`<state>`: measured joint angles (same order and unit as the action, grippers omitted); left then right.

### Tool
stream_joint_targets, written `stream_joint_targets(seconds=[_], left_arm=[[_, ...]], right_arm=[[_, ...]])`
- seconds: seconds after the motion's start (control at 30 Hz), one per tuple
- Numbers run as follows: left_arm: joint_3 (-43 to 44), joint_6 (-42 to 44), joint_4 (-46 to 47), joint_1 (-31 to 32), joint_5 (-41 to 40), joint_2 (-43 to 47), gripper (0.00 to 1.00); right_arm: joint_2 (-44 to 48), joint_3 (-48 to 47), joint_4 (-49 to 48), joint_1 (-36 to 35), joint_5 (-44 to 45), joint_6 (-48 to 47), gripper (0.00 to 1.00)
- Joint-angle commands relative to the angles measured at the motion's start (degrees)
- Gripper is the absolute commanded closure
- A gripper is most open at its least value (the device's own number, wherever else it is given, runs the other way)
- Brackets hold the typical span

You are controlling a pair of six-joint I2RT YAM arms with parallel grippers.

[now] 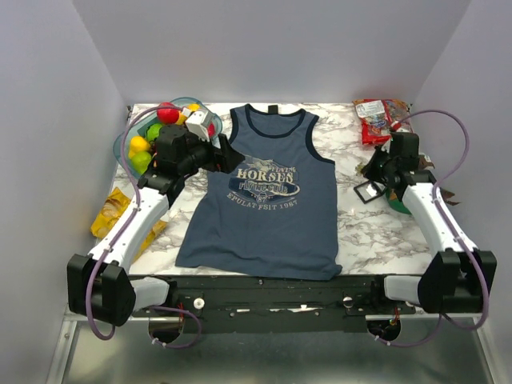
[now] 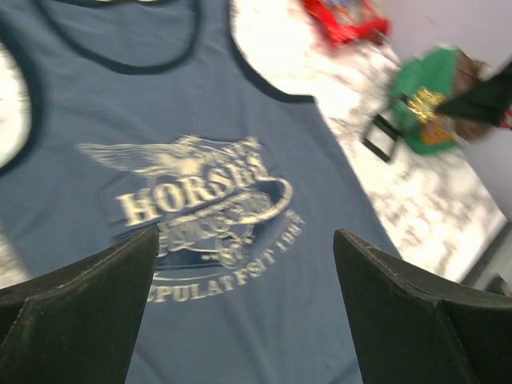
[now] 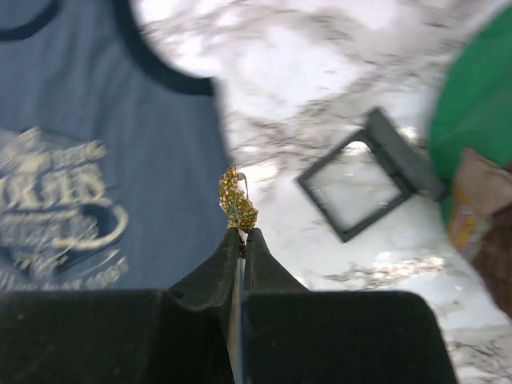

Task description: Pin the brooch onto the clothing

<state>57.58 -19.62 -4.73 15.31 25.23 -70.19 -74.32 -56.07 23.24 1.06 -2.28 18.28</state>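
Observation:
The clothing (image 1: 268, 208), a slate-blue tank top with navy trim and a pale HORSES print, lies flat in the middle of the marble table. My right gripper (image 3: 242, 234) is shut on the brooch (image 3: 238, 200), a small sparkly gold pin sticking up from the fingertips. It hovers over bare marble just right of the top's armhole edge (image 3: 172, 80). In the top view that gripper (image 1: 374, 170) sits right of the shirt. My left gripper (image 2: 246, 233) is open, nothing between its fingers, above the chest print (image 2: 200, 200). From above, it (image 1: 228, 160) hangs over the shirt's left shoulder.
A small black-framed square box (image 3: 360, 184) lies on the marble right of the brooch, beside a green packet (image 3: 480, 120). A red snack bag (image 1: 376, 120) lies at back right. A bowl (image 1: 120, 149) of colourful toy fruit stands back left, a yellow packet (image 1: 112, 212) below it.

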Motion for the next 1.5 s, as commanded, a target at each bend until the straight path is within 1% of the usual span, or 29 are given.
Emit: stream_joint_targets(seconds=[0.0,0.03,0.13,0.17,0.2,0.23,0.33,0.47,0.6,0.63,0.8,0.83,0.93,0.97,1.03,1.13,1.37,1.4,1.43,1.47], left_arm=[[-0.63,-3.23,6.12,2.96,14.29,-3.19,0.03],[-0.72,-3.58,6.83,4.54,14.93,-3.63,0.04],[-0.89,-5.07,8.5,7.61,18.26,-4.25,0.04],[-1.15,-6.04,9.64,8.24,19.14,-4.42,0.04],[-1.42,-7.18,10.87,8.77,20.28,-4.51,0.04],[-2.2,-8.41,13.84,9.21,22.38,-4.6,0.04],[-3.44,-11.67,18.07,9.74,24.5,-4.69,0.05],[-3.62,-12.64,18.88,10.35,25.13,-4.6,0.09],[-3.27,-12.46,18.53,11.32,25.74,-4.86,0.15],[-3.18,-12.64,18.44,11.49,25.92,-5.21,0.18],[-3.09,-13.61,19.58,12.64,28.2,-6.27,0.29],[-3.09,-13.69,19.85,13.16,28.46,-6.62,0.34],[-3.0,-13.78,19.85,13.6,28.82,-7.06,0.42],[-3.0,-14.13,20.02,13.78,29.08,-7.24,0.44],[-3.35,-15.1,21.68,13.96,29.87,-7.85,0.49],[-3.88,-17.12,23.88,14.31,30.57,-8.12,0.52],[-5.02,-21.16,29.42,14.84,32.33,-8.91,0.56],[-5.2,-21.25,29.6,14.84,32.33,-8.91,0.57],[-5.2,-21.25,29.52,14.92,32.33,-9.0,0.63],[-5.2,-21.25,29.52,15.01,32.33,-9.17,0.65]], right_arm=[[6.46,-0.35,1.19,-5.97,-10.54,-2.38,0.99],[7.6,-0.26,1.19,-8.68,-11.51,-2.38,0.99],[11.12,-1.22,1.01,-13.87,-15.72,-1.15,0.99],[11.74,-1.49,0.66,-15.11,-18.43,-0.71,0.99],[13.05,-1.84,0.31,-16.51,-19.07,-0.36,1.0],[13.59,-2.28,0.22,-19.4,-19.33,0.08,1.0],[15.34,-3.43,-0.92,-23.37,-21.18,0.96,0.99],[16.67,-2.9,-4.69,-26.37,-25.39,2.81,0.99],[16.49,-3.6,-4.79,-29.44,-25.14,2.81,1.0],[16.32,-3.69,-4.87,-30.67,-24.88,2.72,0.99],[15.0,-3.95,-5.23,-32.7,-22.33,2.81,0.99],[14.74,-4.22,-5.31,-32.96,-22.33,2.9,0.99],[14.12,-4.57,-6.11,-33.58,-22.33,3.16,0.99],[13.86,-4.92,-6.37,-33.75,-22.33,3.07,1.0],[13.16,-5.18,-6.37,-34.1,-22.24,2.9,1.0],[12.45,-5.27,-6.54,-34.46,-22.15,2.99,0.99],[11.22,-5.1,-6.9,-35.25,-21.8,3.07,0.99],[11.22,-5.1,-6.98,-35.34,-21.8,3.16,0.99],[11.31,-5.01,-7.16,-35.51,-21.88,3.07,0.99],[11.31,-5.01,-7.16,-35.6,-21.8,3.16,0.99]])
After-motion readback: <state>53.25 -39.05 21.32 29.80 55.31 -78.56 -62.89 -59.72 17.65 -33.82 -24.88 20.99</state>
